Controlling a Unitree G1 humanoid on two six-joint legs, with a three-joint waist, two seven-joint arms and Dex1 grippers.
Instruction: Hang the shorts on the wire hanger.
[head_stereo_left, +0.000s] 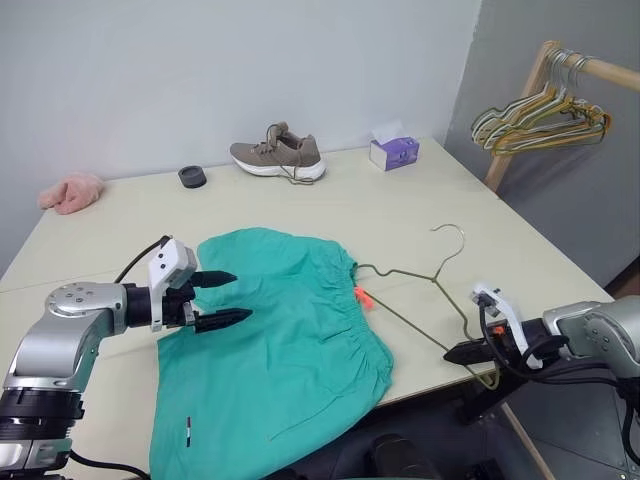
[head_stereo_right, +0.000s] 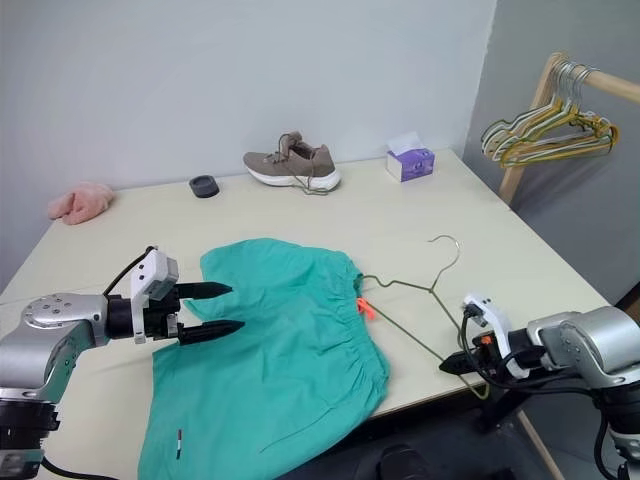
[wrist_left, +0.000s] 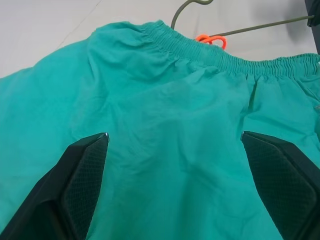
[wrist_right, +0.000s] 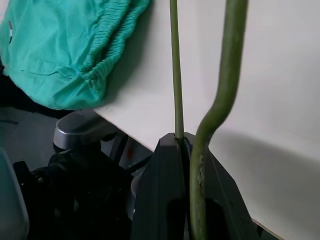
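Starting at the table's (head_stereo_left: 90, 255) far left corner, a small pink cloth (head_stereo_left: 70, 192) lies near the wall. Nearer the front, the left gripper (head_stereo_left: 226, 298) hovers at the left edge of the shorts (head_stereo_left: 280, 350) with its two black fingers spread wide, one above the other, holding nothing; in its wrist view the fingers (wrist_left: 82, 185) stand far apart over the teal fabric. The shorts lie flat on the table's front half, gathered waistband on the right side, one leg draping over the front edge, with a tiny white mark (head_stereo_left: 188, 430) low on the fabric. An orange drawstring tip (head_stereo_left: 364, 298) pokes out at the waistband.

Behind the shorts, by the far wall, sit a small black round object (head_stereo_left: 192, 177), a brown shoe (head_stereo_left: 278, 154) with a white sole, and a purple tissue box (head_stereo_left: 394, 152).

Just right of the waistband lies the wire hanger (head_stereo_left: 420, 300), its near corner beside the orange tip, its hook curving toward the back of the table, its other end reaching the front right edge. There the right gripper (head_stereo_left: 470, 352) is pressed together on that end; the wrist view shows the wire (wrist_right: 176, 75) running out from between its closed fingers.

Farther right, off the table, a wooden rack (head_stereo_left: 540, 90) carries a bunch of spare hangers (head_stereo_left: 540, 125).
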